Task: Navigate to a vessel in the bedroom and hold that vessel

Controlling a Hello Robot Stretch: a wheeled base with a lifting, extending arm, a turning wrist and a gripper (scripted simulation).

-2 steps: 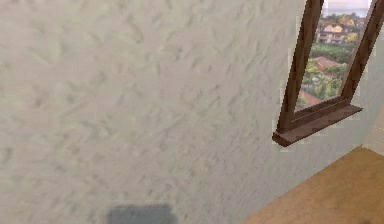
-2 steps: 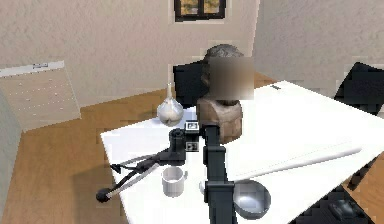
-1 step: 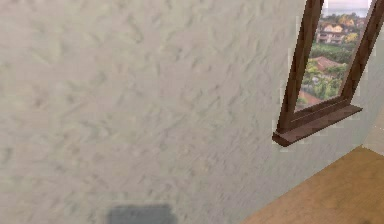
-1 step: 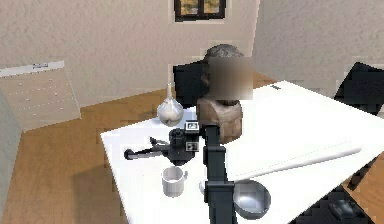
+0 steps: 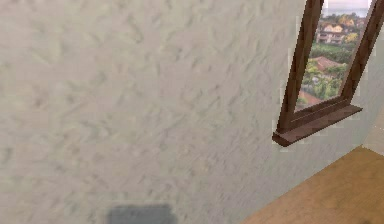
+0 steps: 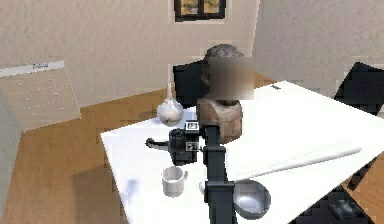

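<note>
White vase [image 6: 168,103], round-bellied with a slim neck, upright near the tabletop [image 6: 300,125] far left edge. White mug [image 6: 174,181], upright, toward the near left corner. Grey bowl [image 6: 250,200], mouth up, at the near edge, right of the mug.

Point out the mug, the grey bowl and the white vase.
mug [image 6: 174,182], arm side view, on its side wall.
grey bowl [image 6: 253,200], arm side view, on its inside.
white vase [image 6: 169,108], arm side view, on its belly.

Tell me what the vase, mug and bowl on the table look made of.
Vase: probably glazed ceramic, smooth white with soft shading. Mug: likely ceramic too, plain matte white. Bowl: probably metal, grey with pale gleam on its rim.
</note>
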